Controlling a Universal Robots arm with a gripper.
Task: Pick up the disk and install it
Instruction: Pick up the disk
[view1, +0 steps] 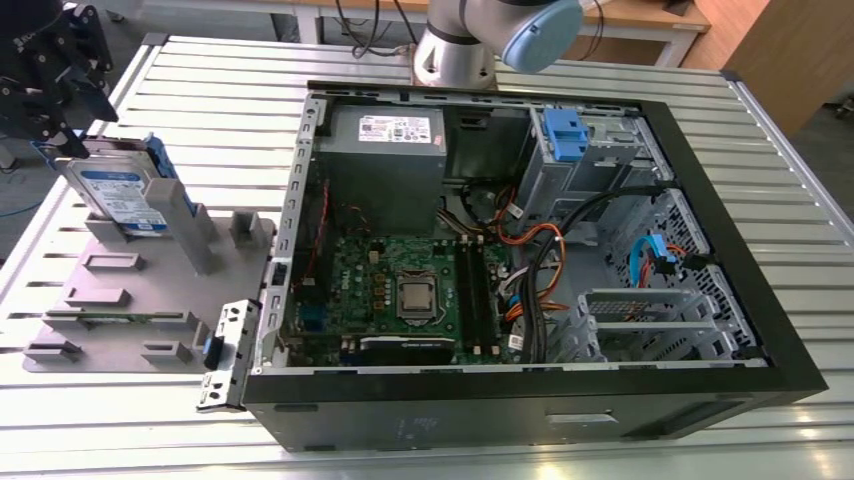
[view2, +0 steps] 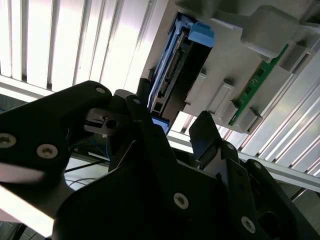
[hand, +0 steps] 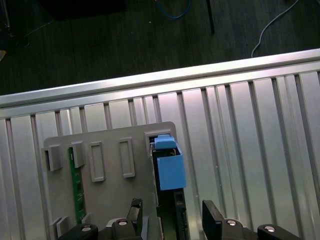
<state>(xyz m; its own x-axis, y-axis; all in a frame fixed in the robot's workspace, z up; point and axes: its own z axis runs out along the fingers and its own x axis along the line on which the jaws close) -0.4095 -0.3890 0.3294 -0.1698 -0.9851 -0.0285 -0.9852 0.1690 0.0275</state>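
Observation:
The disk (view1: 123, 196) stands on edge in a slot of a grey fixture plate (view1: 127, 300) at the exterior view's left, its white-and-blue label facing out. My black gripper (view1: 67, 135) hangs just above its upper end. In the first wrist view the gripper (hand: 172, 217) is open, one finger (hand: 135, 212) on each side of the disk's blue rail (hand: 169, 167). The second wrist view shows the disk's connector edge (view2: 172, 75) beyond the open gripper (view2: 177, 137). I see no contact between the fingers and the disk.
An open computer case (view1: 534, 405) lies in the middle of the slatted table (view1: 801, 200), with a drive cage and blue latch (view1: 567, 135) at its far side, beside the grey power supply (view1: 387, 140). A green memory stick (hand: 76, 185) sits in the fixture plate (hand: 110, 165).

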